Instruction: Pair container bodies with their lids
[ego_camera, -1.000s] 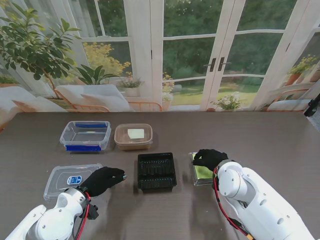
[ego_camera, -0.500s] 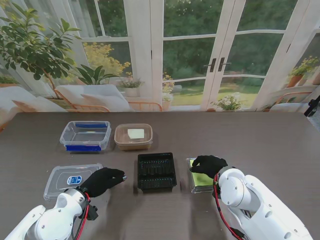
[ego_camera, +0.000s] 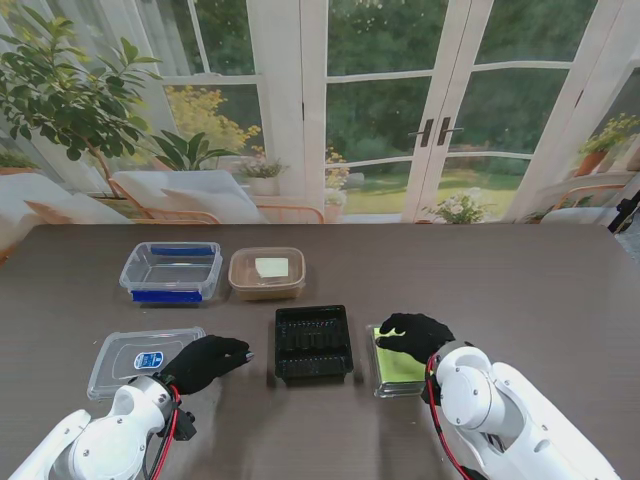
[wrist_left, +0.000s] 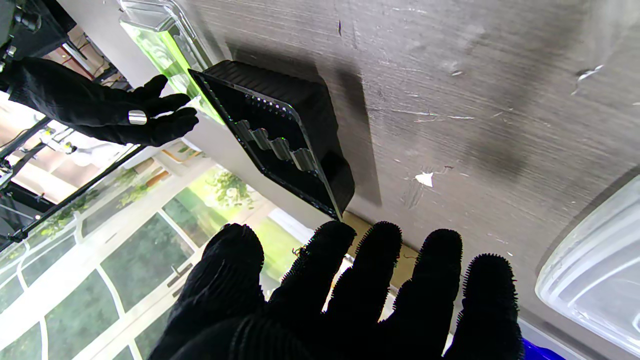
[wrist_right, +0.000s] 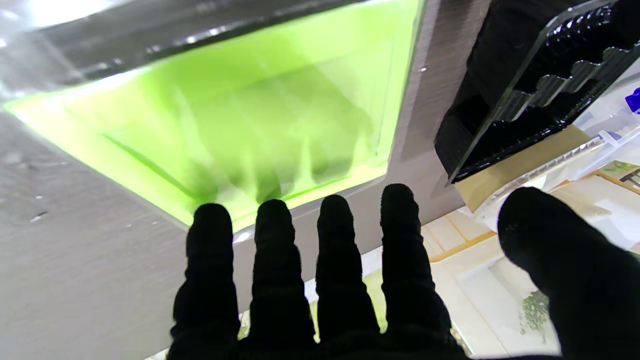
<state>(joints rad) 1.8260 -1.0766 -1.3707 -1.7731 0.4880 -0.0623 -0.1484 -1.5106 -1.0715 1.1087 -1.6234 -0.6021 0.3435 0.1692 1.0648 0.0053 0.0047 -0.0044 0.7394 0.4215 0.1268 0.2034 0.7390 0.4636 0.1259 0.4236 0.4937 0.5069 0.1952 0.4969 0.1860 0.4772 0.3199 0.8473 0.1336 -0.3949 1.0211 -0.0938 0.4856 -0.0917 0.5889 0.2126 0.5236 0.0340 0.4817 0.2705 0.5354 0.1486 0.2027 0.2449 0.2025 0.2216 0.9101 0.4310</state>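
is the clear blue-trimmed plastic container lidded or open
Open: the clear blue-trimmed plastic container has no lid; a clear lid lies nearer me.

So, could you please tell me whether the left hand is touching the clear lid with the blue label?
Apart. In the stand view the left hand hovers beside the clear lid; the left wrist view shows table between fingertips and lid.

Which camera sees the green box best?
The right wrist view: the green box fills it, right by the right hand fingers. The stand view shows it small, partly hidden by that hand. The left wrist view shows only a far edge.
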